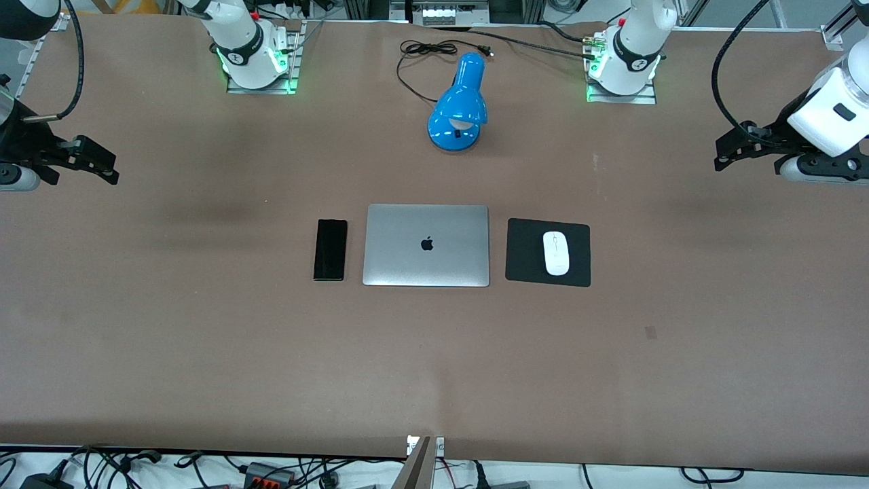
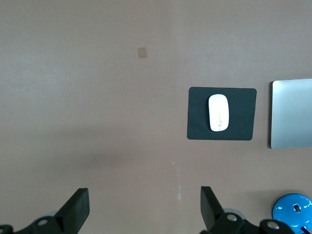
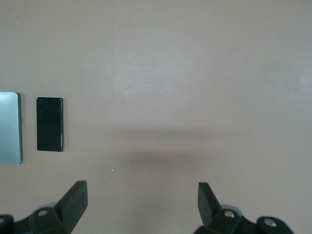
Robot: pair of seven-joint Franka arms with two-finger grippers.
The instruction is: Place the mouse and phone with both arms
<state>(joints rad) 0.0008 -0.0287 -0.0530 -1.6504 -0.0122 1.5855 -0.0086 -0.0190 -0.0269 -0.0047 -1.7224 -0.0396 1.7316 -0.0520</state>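
The brown table (image 1: 204,339) is seen bearing a closed laptop (image 1: 426,245) at its middle. At the laptop's 9 o'clock lies the phone (image 1: 330,249), at 3 o'clock a black pad (image 1: 526,255), at 12 a blue lamp (image 1: 459,104).

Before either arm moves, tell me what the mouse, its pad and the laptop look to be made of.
Mouse: smooth white shell with a thin grey line, probably plastic.
Pad: flat, dull black with no shine, likely fabric or rubber; can't tell which.
Laptop: closed lid, even silver-grey with a matte sheen, probably brushed metal.
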